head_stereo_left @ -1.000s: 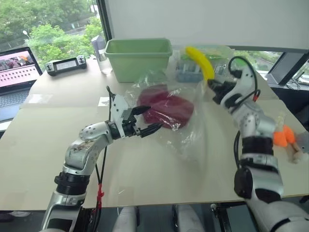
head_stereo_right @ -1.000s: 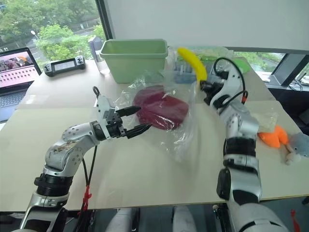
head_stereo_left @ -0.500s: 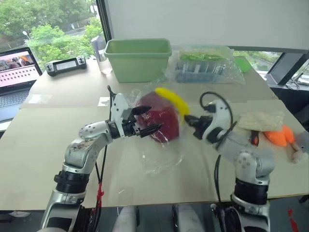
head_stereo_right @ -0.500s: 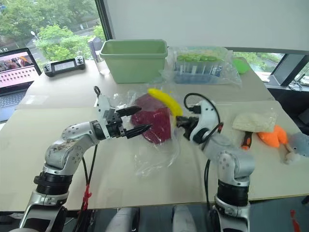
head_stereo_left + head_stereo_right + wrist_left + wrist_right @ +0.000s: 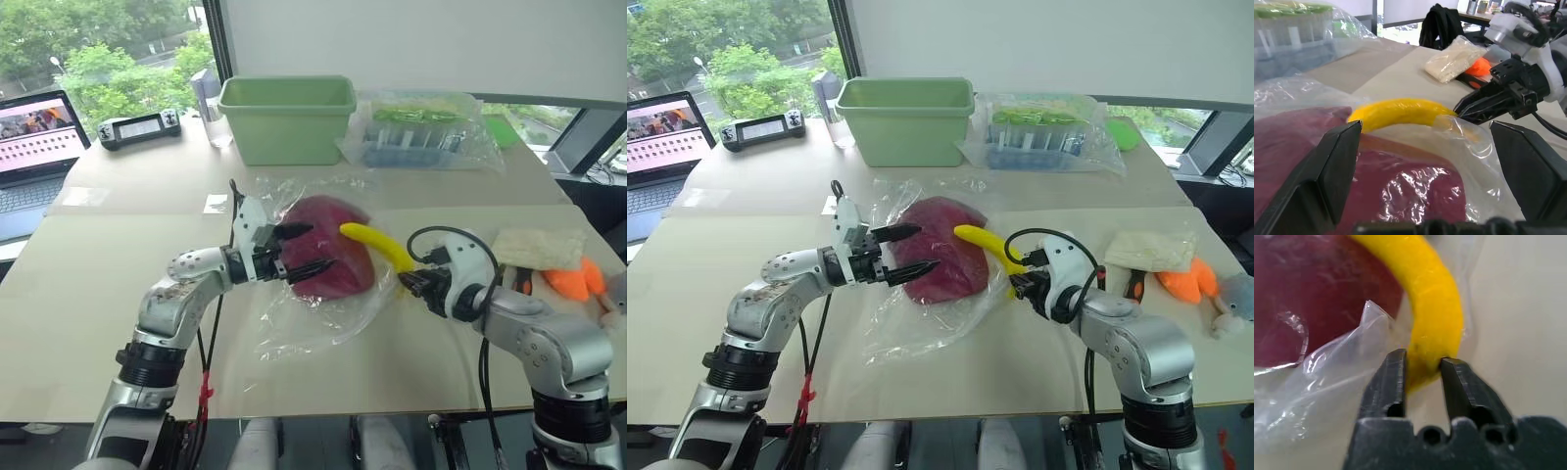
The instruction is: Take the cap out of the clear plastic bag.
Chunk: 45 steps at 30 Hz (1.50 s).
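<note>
The maroon cap [image 5: 333, 257] lies on the table inside the crinkly clear plastic bag [image 5: 304, 323]. My left gripper [image 5: 306, 250] is open at the cap's left side, one finger above the other against the plastic. A yellow banana-shaped piece [image 5: 374, 245] rests on the cap's right edge, with plastic over its end. My right gripper [image 5: 1422, 364] holds that end, one finger on each side. The left wrist view shows the cap [image 5: 1400, 191] between my open fingers [image 5: 1337, 161], with the yellow piece [image 5: 1400, 110] and the right gripper [image 5: 1458, 108] beyond.
A green bin [image 5: 287, 117] and a clear bag of green and blue-grey items [image 5: 421, 132] stand at the back. A laptop [image 5: 39, 147] and a controller [image 5: 140, 127] are far left. A pale packet [image 5: 537, 247] and an orange plush [image 5: 568, 282] lie right.
My right gripper came down and back toward me with the yellow piece. The bag and cap, hanging raised before, now lie flat on the table. My left gripper kept its place.
</note>
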Each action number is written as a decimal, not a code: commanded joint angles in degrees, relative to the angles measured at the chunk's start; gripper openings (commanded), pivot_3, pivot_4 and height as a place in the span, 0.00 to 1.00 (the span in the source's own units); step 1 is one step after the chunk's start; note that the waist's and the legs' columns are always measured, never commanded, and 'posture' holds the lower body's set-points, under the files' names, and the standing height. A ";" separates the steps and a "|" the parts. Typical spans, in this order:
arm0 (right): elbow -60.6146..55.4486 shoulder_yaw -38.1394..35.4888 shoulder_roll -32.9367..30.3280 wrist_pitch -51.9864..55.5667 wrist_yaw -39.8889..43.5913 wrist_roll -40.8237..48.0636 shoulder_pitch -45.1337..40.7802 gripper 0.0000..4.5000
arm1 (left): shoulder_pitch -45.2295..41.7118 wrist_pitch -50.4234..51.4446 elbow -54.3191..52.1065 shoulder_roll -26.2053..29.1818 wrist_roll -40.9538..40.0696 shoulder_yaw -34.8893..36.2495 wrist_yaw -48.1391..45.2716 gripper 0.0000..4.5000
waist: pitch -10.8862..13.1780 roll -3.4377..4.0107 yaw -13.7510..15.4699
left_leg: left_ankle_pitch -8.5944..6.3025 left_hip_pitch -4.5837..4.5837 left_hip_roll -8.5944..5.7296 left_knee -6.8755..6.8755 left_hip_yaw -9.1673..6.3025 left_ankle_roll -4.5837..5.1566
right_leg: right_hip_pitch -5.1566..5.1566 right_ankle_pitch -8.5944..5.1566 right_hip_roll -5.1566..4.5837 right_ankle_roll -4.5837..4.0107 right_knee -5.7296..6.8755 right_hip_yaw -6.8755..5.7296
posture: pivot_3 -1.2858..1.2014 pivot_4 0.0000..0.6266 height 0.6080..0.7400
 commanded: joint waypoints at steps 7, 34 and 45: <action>-5.16 0.64 -23.66 -2.43 12.55 -1.60 1.36 0.90 | -2.58 -2.45 1.55 -0.48 0.91 -0.75 -2.27 1.00 | 0.02 -0.04 0.86 | -0.02 -0.18 -0.08 0.08 0.00 0.01 | 0.01 -0.04 -0.07 -0.05 -0.23 -0.02 | 0.52 0.24 1.00; 12.33 7.67 -30.13 -20.42 24.75 -14.75 -5.85 0.90 | -1.29 -2.48 0.04 -0.73 1.49 -0.87 -1.38 1.00 | 0.06 -0.09 0.37 | -0.07 -0.19 -0.08 0.37 0.17 0.01 | 0.03 0.06 -0.08 0.10 -0.17 0.15 | 0.52 0.24 1.00; 32.93 17.54 -17.83 -35.20 24.36 -26.54 -23.70 0.90 | -0.86 -1.85 -1.30 -1.02 1.32 -0.98 -0.61 1.00 | 0.06 -0.09 0.26 | -0.07 -0.19 -0.10 0.36 0.18 0.02 | 0.01 0.27 -0.07 0.43 -0.15 0.18 | 0.52 0.24 1.00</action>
